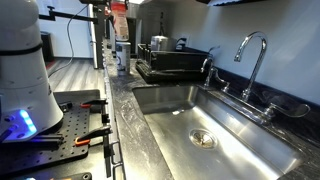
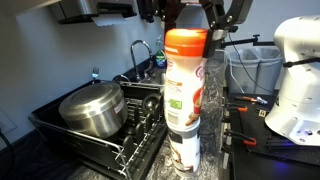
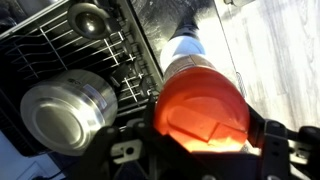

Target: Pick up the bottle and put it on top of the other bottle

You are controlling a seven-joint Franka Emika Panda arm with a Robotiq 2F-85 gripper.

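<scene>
1. My gripper [image 2: 188, 22] is clamped on the tall pale plastic bottle with a red cap [image 2: 186, 75], with a finger on either side of its top.
2. In the wrist view the red cap fills the middle, between my dark finger parts.
3. The tall pale plastic bottle with a red cap stands upright directly above the shorter white bottle [image 2: 183, 150]. Its base is at the lower one's top, but I cannot tell whether they touch.
4. The lower bottle is on the dark speckled stone countertop [image 2: 215, 140].
5. Just beside them is a black wire dish rack [image 2: 120, 150] holding a round stainless steel pot [image 2: 93, 108].
6. Beyond the rack are a stainless steel sink [image 1: 240, 135] and a curved chrome faucet [image 1: 252, 50].
</scene>
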